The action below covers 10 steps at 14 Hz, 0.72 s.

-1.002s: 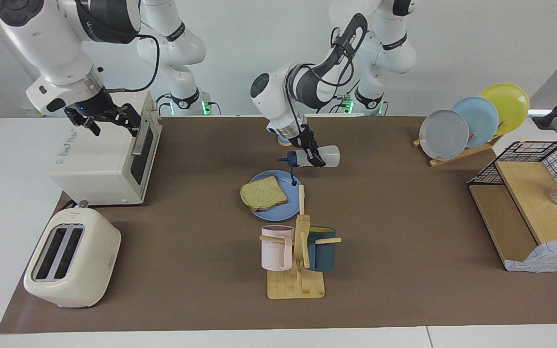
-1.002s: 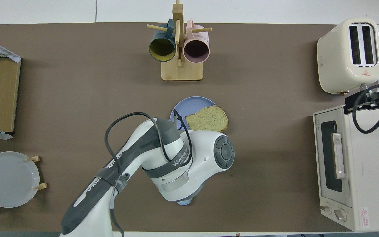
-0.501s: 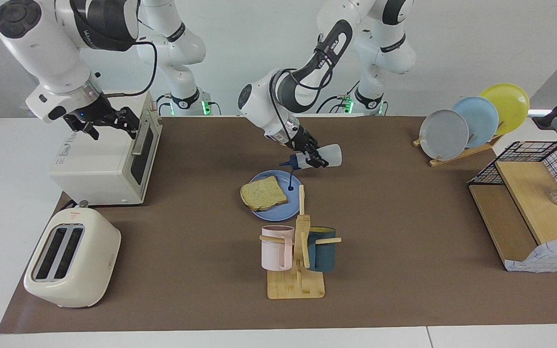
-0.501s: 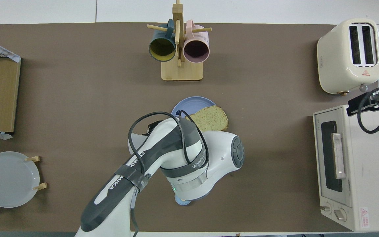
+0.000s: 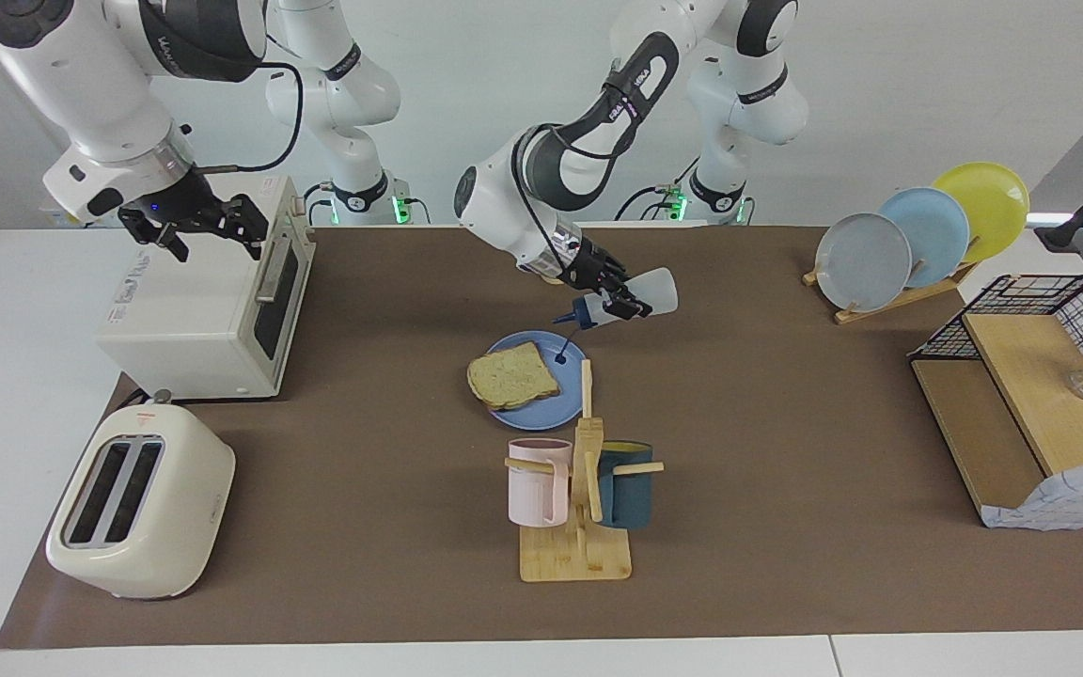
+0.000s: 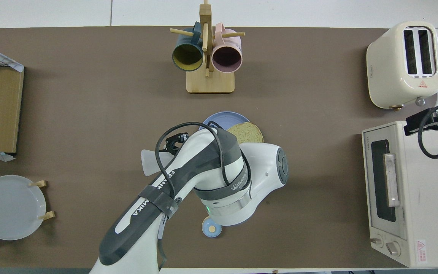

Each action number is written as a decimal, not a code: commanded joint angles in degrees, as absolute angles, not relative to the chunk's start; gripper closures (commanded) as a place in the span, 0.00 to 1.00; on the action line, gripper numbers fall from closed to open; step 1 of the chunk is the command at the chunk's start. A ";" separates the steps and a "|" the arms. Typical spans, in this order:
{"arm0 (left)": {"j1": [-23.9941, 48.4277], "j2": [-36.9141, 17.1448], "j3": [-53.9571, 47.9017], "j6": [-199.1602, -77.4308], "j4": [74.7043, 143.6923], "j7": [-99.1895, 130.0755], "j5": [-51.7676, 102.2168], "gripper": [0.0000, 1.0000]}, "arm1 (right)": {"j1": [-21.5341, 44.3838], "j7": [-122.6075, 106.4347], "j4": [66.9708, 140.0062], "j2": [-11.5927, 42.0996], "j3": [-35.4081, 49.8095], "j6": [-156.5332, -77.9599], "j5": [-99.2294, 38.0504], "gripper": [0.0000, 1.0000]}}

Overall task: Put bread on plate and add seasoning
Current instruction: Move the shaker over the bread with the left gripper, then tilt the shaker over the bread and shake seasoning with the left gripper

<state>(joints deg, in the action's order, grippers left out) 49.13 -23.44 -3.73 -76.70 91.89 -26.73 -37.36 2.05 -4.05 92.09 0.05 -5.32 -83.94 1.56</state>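
Lifted slightly since a second ago, the left gripper (image 5: 619,303) clamps the tilted seasoning bottle (image 5: 634,299) over the plate's (image 5: 541,414) edge nearest the robots, cap lowest; the right gripper (image 5: 208,228) waits wide open over the oven (image 5: 186,329). Bread (image 5: 511,376) lies on the plate, overhanging toward the right arm's end; the mug rack (image 5: 577,527) stands farther out.

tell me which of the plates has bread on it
The medium-blue plate lying flat mid-table by the mug rack; the grey, pale blue and yellow ones stand bare in the plate rack.
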 commanded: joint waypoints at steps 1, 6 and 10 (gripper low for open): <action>50.01 -26.27 -3.08 -71.99 87.64 -26.54 -38.76 1.00 | 1.49 -5.36 92.29 -0.44 -5.45 -83.93 1.93 0.00; 51.84 -40.54 -3.07 -62.88 73.90 -26.63 -41.11 1.00 | 1.49 -5.54 91.58 -0.44 -5.45 -84.29 1.93 0.00; 52.82 -42.87 -3.51 -57.24 71.81 -26.89 -47.34 1.00 | 1.84 -5.19 91.67 -0.97 -5.36 -84.20 1.85 0.00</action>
